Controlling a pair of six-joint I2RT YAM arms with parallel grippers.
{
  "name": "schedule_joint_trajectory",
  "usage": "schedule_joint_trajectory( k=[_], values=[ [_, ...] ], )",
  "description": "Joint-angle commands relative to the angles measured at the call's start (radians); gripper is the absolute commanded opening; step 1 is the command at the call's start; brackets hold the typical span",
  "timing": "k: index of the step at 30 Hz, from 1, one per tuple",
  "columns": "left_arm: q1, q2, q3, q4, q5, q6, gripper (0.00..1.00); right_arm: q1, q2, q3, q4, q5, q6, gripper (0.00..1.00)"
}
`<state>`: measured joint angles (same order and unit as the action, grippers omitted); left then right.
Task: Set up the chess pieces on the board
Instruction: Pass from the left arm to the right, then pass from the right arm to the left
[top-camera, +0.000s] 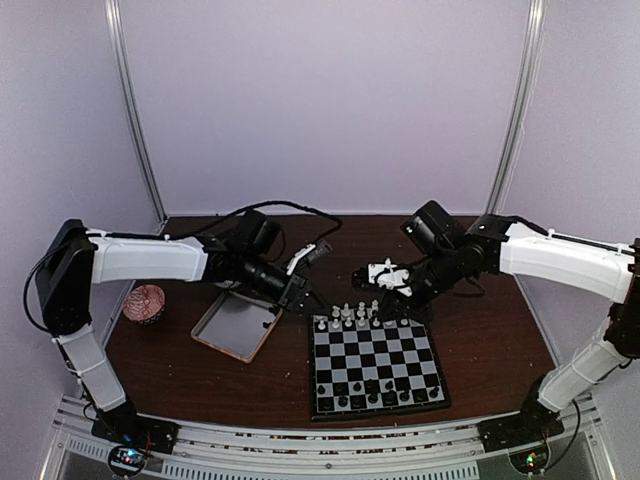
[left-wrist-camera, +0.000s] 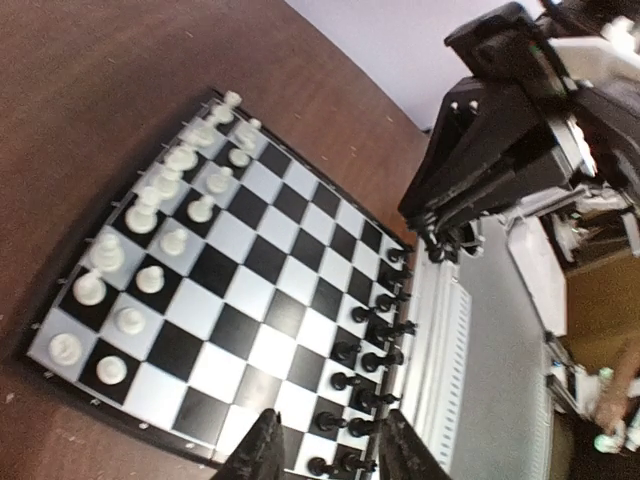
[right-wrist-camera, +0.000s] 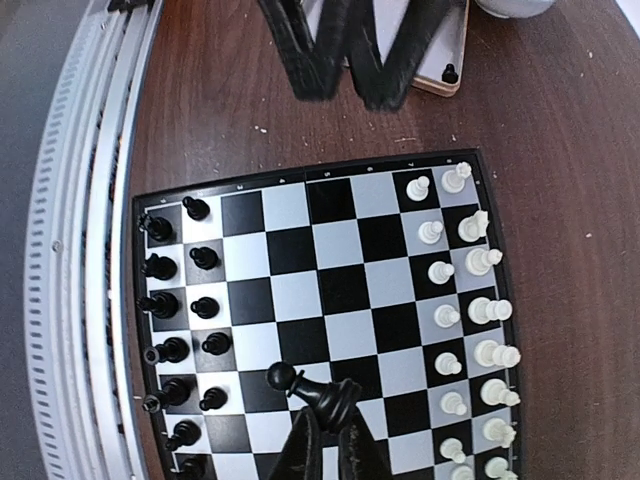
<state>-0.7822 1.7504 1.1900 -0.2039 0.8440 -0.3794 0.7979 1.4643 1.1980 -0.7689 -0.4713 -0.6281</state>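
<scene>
Pawn-like glossy black chess piece (right-wrist-camera: 306, 391) hangs tilted, head toward nine o'clock in the right wrist view, pinched near its base by the closed right gripper (right-wrist-camera: 328, 420) above the flat black-and-white checked board (right-wrist-camera: 345, 288). Judging by the gap in the black ranks at nine o'clock, it should be turned upright before lowering, clear of neighbours. Sixteen white pieces (right-wrist-camera: 490, 310) line three o'clock; at least twelve black ones (right-wrist-camera: 160, 303) stand opposite. Left gripper (left-wrist-camera: 332, 442) hovers parted, holding nothing.
</scene>
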Motion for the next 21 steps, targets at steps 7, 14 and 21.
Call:
schedule_joint_trajectory(
  k=[7,14,21],
  values=[
    [-0.312,-0.257,-0.201,0.355,-0.882,0.460,0.38,-0.171,0.189,0.008,-0.131,-0.557,0.117,0.08],
    [-0.391,-0.178,-0.118,0.260,-0.851,0.684,0.33,-0.193,0.288,0.062,-0.221,-0.698,0.087,0.09],
    [-0.444,-0.088,-0.027,0.136,-0.861,0.813,0.30,-0.196,0.310,0.080,-0.247,-0.735,0.070,0.09]
  ],
)
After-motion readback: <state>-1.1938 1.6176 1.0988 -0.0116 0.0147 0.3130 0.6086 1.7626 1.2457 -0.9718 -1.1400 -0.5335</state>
